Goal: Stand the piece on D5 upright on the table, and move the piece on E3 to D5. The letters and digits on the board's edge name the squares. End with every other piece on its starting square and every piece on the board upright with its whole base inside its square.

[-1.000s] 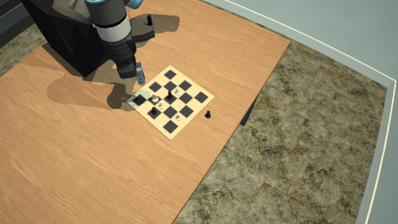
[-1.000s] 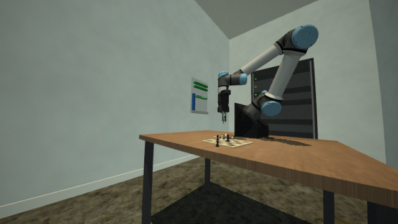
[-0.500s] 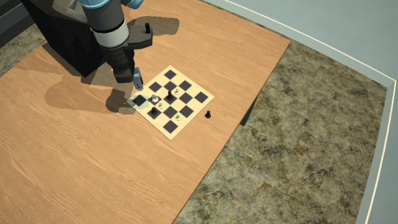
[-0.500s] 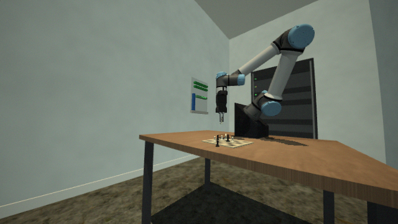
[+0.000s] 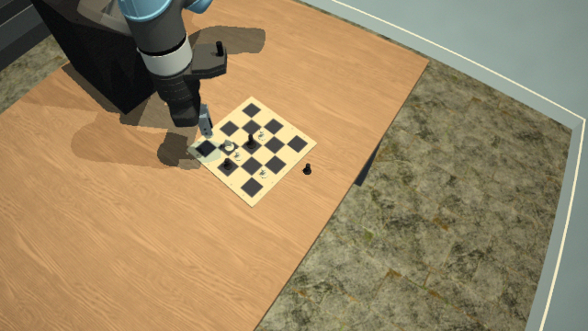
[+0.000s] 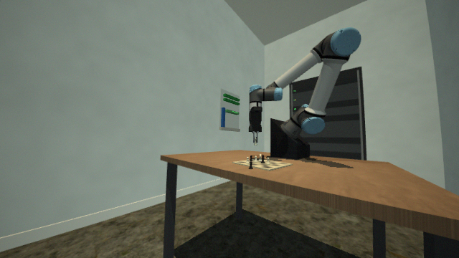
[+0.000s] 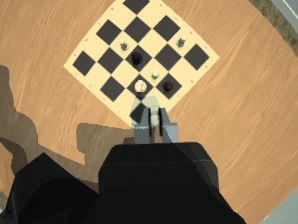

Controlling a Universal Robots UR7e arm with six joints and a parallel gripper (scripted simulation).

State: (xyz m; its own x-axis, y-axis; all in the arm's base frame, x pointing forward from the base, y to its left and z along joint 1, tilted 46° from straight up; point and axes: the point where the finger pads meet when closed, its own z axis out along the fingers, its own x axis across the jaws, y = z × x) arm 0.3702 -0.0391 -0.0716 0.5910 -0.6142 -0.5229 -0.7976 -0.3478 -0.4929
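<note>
White chess piece (image 6: 255,143) (image 7: 154,117), presumably the one for D5, was off the board and up in the air, caught between the fingers of the gripper (image 5: 208,134) (image 6: 255,142) (image 7: 154,116). Gripper closed on it, pointing down above the board's left corner in the top view. Edge lettering too small to read, so squares went unnamed.

Black chess piece (image 5: 307,169) (image 6: 250,165) stood upright on the table (image 5: 138,239) (image 6: 323,177) (image 7: 240,145), off the board, just beside its lower right edge as seen from the top.

Chessboard (image 5: 262,118) (image 6: 283,165) (image 7: 98,47) lay left of centre in the top view, six pieces on it, all looking upright. Dark central piece (image 5: 251,142) (image 6: 262,159) (image 7: 136,58) stood on the middle square. Second dark piece (image 5: 227,164) (image 6: 251,158) (image 7: 168,86) was near the lower left edge in the top view. Four white: large-topped white piece (image 5: 229,145) (image 6: 260,156) (image 7: 140,86) between that edge and the middle, small white piece (image 5: 237,156) (image 6: 255,158) (image 7: 155,75) next to it, upper white piece (image 5: 262,135) (image 6: 268,160) (image 7: 124,46), lower white piece (image 5: 264,174) (image 6: 247,160) (image 7: 181,42).

Robot arm (image 5: 158,34) (image 6: 328,86) reached in from the upper left of the top view.

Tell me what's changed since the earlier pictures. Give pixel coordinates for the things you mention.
In the exterior view, the end effector (image 5: 208,133) (image 6: 255,142) (image 7: 154,116) has shifted slightly left and lower. No new grasp or release shows; it grips a pale chess piece (image 7: 154,118). The pieces on the board (image 5: 252,202) (image 6: 270,169) (image 7: 212,57) and the black piece beside it (image 5: 307,169) (image 6: 250,165) look unmoved.
</note>
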